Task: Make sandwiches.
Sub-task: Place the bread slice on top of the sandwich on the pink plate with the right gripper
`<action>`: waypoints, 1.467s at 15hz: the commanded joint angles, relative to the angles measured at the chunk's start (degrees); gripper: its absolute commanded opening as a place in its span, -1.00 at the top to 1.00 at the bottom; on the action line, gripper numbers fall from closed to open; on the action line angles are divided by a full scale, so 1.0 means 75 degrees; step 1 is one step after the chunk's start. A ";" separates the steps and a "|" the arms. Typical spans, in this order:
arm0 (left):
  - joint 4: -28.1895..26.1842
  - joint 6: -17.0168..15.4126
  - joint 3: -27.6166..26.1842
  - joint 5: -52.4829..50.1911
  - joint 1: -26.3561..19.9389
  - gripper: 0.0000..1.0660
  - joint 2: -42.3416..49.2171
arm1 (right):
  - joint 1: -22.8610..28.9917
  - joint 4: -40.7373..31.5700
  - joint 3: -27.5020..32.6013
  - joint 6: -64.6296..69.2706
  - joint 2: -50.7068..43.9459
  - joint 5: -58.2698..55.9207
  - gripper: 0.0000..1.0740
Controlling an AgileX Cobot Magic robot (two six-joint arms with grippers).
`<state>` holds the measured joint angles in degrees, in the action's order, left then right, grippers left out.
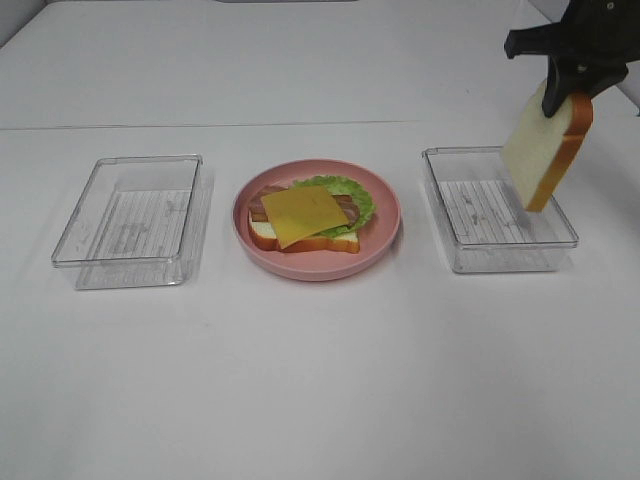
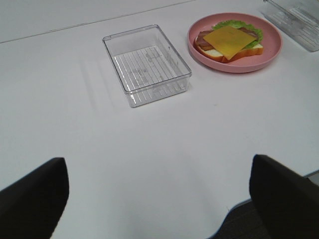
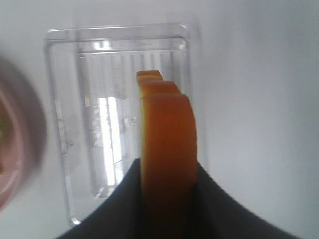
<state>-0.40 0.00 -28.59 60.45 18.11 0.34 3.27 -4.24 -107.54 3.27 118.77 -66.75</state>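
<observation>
On the left of the white bench (image 1: 320, 380) sits a clear plastic tray (image 1: 130, 222) with a ribbed floor, nothing in it. The left gripper (image 2: 159, 191) hangs over bare bench near that tray, its two dark fingers (image 2: 32, 199) spread wide with nothing between them.

In the middle rests a pink round plate (image 1: 385, 235). On it lies the partly built sandwich (image 1: 305, 218): a bread slice at the bottom, green lettuce and reddish-brown bacon strips above it, and a yellow cheese slice on top.

To the right stands a second clear tray (image 1: 495, 215). Above its far right side the right gripper (image 1: 565, 85) pinches a white bread slice (image 1: 545, 145) with an orange-brown crust by its upper edge; the slice hangs tilted, clear of the tray.
</observation>
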 commanded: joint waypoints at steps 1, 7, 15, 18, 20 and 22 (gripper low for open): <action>-0.0038 0.0000 0.0008 -0.0076 0.0061 -0.73 0.0145 | 0.0015 -0.1513 -0.0023 -0.0397 -0.0413 -0.0229 1.00; -0.0038 0.0000 0.0008 -0.0076 0.0061 -0.73 0.0145 | 0.0619 -0.4354 -0.0008 -0.1291 -0.0535 0.0138 1.00; -0.0038 0.0000 0.0008 -0.0076 0.0061 -0.73 0.0145 | 0.1536 -0.8594 0.3270 -0.2865 -0.0535 0.3774 1.00; -0.0038 0.0000 0.0008 -0.0076 0.0061 -0.73 0.0145 | 0.1536 -0.9801 0.3843 -0.3843 -0.0359 0.4095 1.00; -0.0038 0.0000 0.0008 -0.0076 0.0061 -0.73 0.0145 | 0.1536 -1.0856 0.3843 -0.4354 0.0260 0.3965 1.00; -0.0038 0.0000 0.0008 -0.0076 0.0061 -0.73 0.0145 | 0.1536 -1.0940 0.3843 -0.4469 0.0497 0.3927 1.00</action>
<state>-0.40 0.00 -28.59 60.45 18.11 0.34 14.67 -84.91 -78.78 -28.76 122.67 -36.90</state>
